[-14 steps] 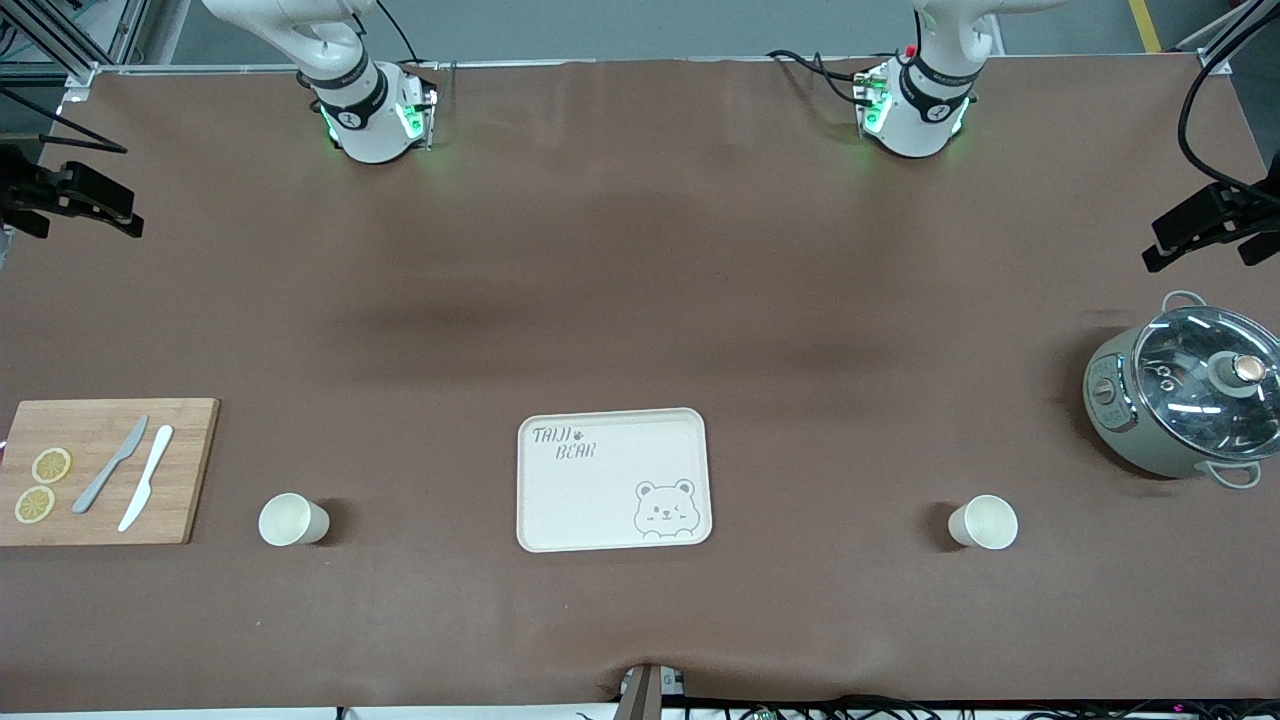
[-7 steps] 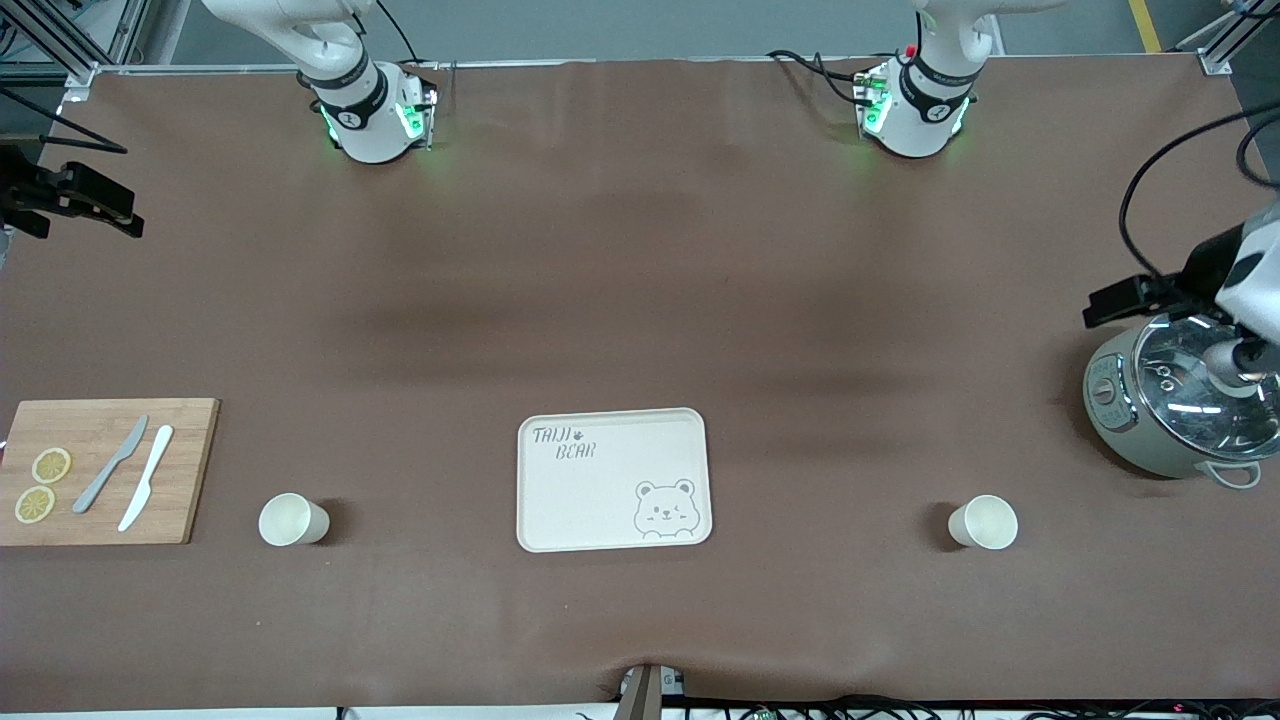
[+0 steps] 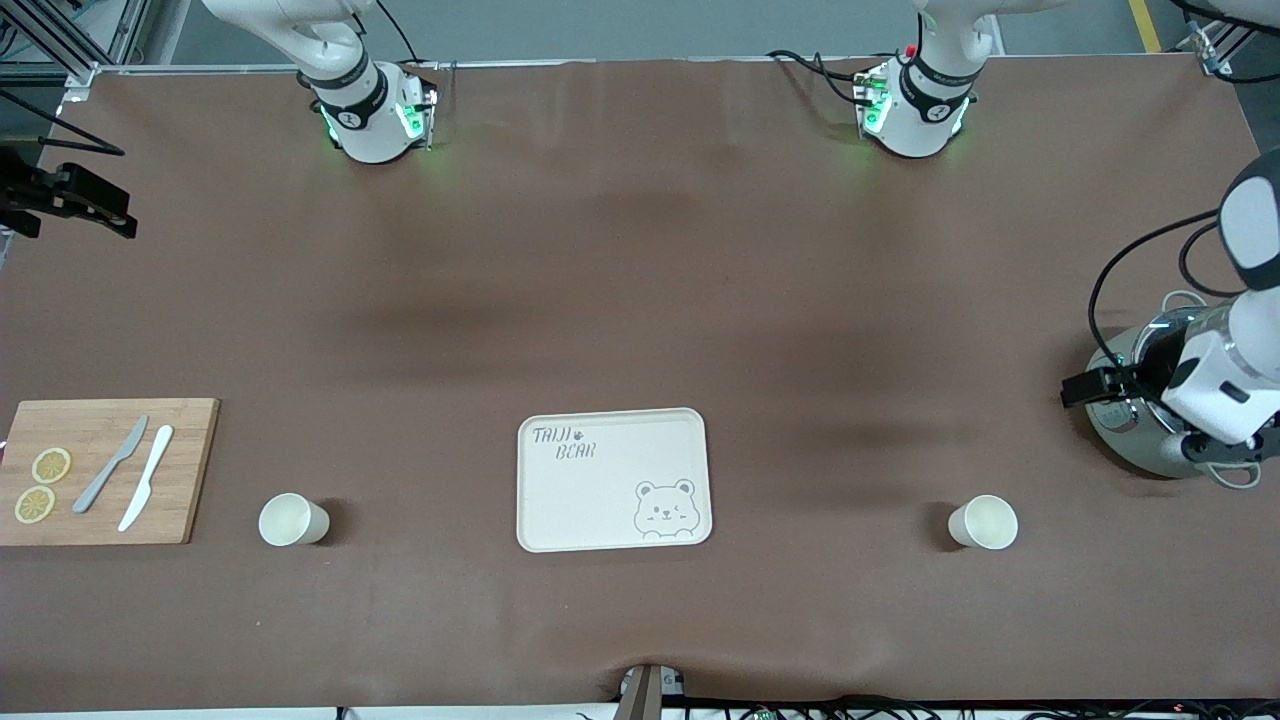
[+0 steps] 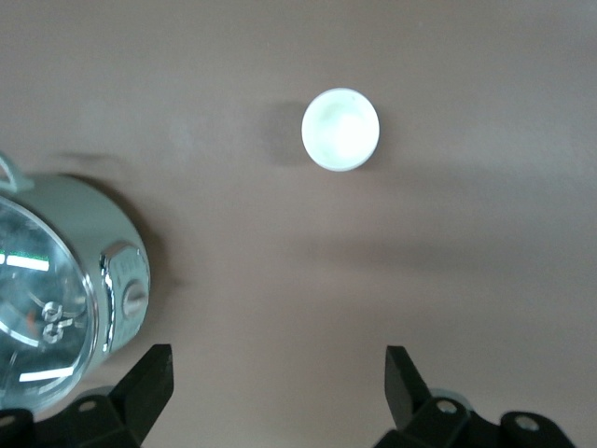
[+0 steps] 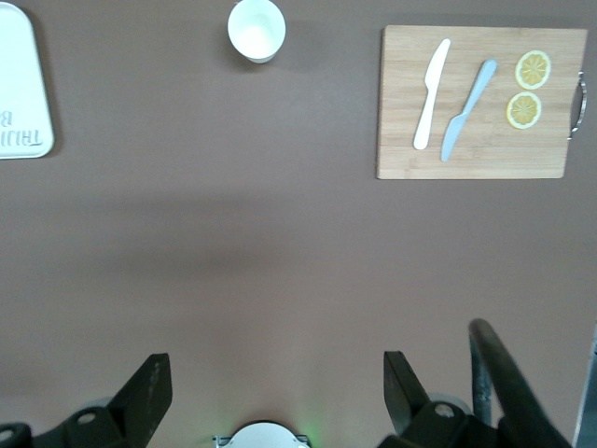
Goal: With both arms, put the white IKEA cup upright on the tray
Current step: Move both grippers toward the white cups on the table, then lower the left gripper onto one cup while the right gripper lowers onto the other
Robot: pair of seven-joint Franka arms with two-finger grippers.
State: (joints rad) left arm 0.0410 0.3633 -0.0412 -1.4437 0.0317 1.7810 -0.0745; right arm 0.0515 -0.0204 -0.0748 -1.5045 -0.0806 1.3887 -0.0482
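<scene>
Landmark: the tray [image 3: 612,479], cream-white with "TAIJI BEAR" lettering and a bear face, is laid flat on the brown table [image 3: 640,300] at mid-width, near the front camera's edge.
Cup at the left arm's end: a white cup [image 3: 983,522] is stood upright, mouth up, well apart from the tray and slightly nearer to the camera than the tray's middle.
Cup at the right arm's end: a second white cup [image 3: 293,520] is stood upright, well apart from the tray, at a matching depth.
Cutting board: a wooden board [image 3: 105,470] is placed past that second cup, away from the tray; two knives [image 3: 130,476] and two lemon slices [image 3: 42,484] are laid on it.
Pot: a glass-lidded pot [image 3: 1150,420] is set farther from the camera than the tray, at the left arm's end.
Left gripper: the left gripper [image 4: 278,392] is held in the air over the pot's edge, fingers spread wide, nothing held.
Right gripper: the right gripper [image 5: 276,397] is held high over the table near its base, much farther from the camera than the tray, fingers spread wide and empty.
</scene>
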